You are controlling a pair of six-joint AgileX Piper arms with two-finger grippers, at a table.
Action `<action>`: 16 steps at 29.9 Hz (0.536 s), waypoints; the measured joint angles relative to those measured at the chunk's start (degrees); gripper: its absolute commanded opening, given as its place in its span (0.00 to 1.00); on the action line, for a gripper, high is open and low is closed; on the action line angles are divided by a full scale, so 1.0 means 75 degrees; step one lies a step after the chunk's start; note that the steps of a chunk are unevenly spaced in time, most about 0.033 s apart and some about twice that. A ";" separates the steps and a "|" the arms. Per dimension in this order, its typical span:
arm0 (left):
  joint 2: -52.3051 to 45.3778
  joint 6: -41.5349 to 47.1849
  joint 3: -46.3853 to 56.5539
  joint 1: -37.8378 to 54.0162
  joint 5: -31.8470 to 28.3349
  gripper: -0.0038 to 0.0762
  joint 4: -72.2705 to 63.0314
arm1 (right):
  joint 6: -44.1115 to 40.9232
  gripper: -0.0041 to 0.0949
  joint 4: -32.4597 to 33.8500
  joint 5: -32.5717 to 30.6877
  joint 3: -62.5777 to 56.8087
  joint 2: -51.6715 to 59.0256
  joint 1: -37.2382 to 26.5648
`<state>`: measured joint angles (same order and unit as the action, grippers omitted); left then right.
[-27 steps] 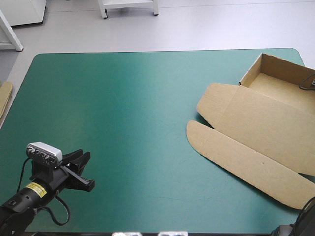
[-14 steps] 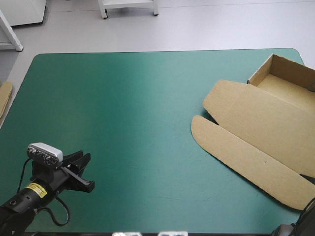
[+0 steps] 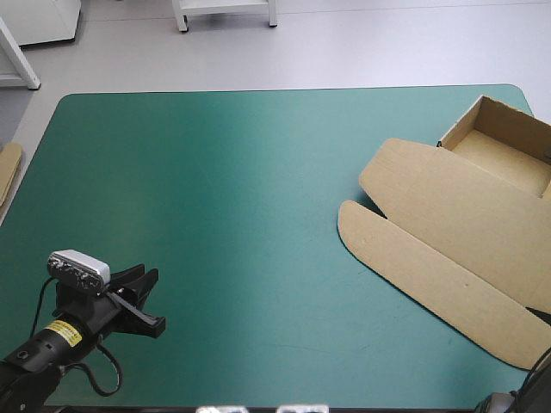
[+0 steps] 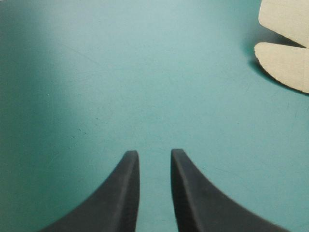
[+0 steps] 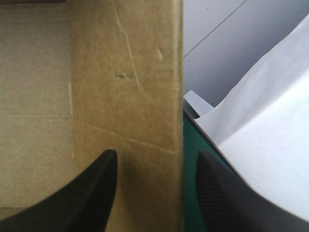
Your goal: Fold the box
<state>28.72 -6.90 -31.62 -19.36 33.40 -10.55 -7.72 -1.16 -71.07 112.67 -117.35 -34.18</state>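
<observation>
The brown box (image 3: 456, 215) lies at the table's right side as an open tray (image 3: 508, 146) with its lid flat and a long rounded flap (image 3: 430, 267) toward the front. In the right wrist view a raised wall of the box (image 5: 130, 87) stands between the fingers of my right gripper (image 5: 154, 159), which is open and astride it. My left gripper (image 3: 148, 277) is raised at the front left corner, far from the box. Its black fingers (image 4: 128, 183) stand slightly apart with only teal-green cover between them. The flap's rounded end (image 4: 285, 67) shows far ahead of it.
An edge of more brown board (image 3: 7, 168) shows at the table's left edge. The table's right edge (image 3: 527, 93) runs close by the tray.
The box has slid to the right, toward the table's right edge, and turned slightly. The left arm has not moved.
</observation>
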 measured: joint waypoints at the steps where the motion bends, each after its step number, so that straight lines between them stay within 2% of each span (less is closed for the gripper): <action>1: 0.0000 0.0000 0.0000 0.0000 0.0000 0.26 0.0000 | -0.0009 0.67 -0.0010 0.0000 0.0000 0.0000 0.0000; 10: 0.0000 0.0000 0.0000 0.0000 0.0000 0.26 0.0000 | 0.0029 0.67 -0.0020 0.0000 0.0000 0.0175 -0.0063; 16: -0.0009 0.0000 0.0000 0.0000 0.0005 0.26 0.0000 | 0.0143 0.67 -0.0485 0.0000 0.0000 0.0674 -0.0080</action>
<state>28.65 -6.90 -31.62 -19.36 33.44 -10.55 -6.64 -4.80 -71.07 112.67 -112.29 -34.78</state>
